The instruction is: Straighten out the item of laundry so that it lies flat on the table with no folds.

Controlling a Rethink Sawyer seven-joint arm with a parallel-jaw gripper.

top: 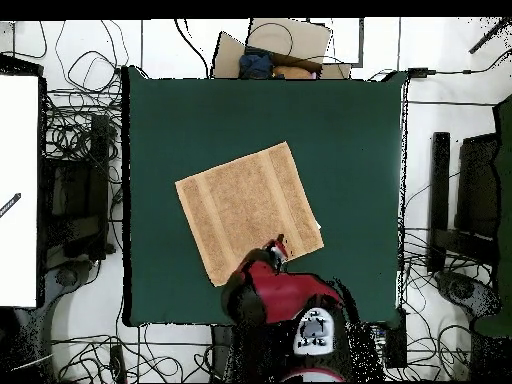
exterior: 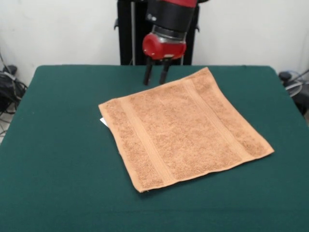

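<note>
The end effector (exterior: 156, 76) hangs at the far edge of the towel (exterior: 186, 128), its two dark fingers (exterior: 148, 74) apart and empty, tips just above or barely at the cloth's border — contact is hard to call from here. The towel itself lies spread near the middle of the green surface (exterior: 58, 145), turned at an angle to the edges, both woven bands running straight, a small white tag (exterior: 102, 121) peeking from one corner. No fold shows in either view, so by my read the job looks essentially finished. The smart play now: lift straight up, fingers kept apart, so nothing snags the terry loops and drags that far edge back into a wrinkle.
</note>
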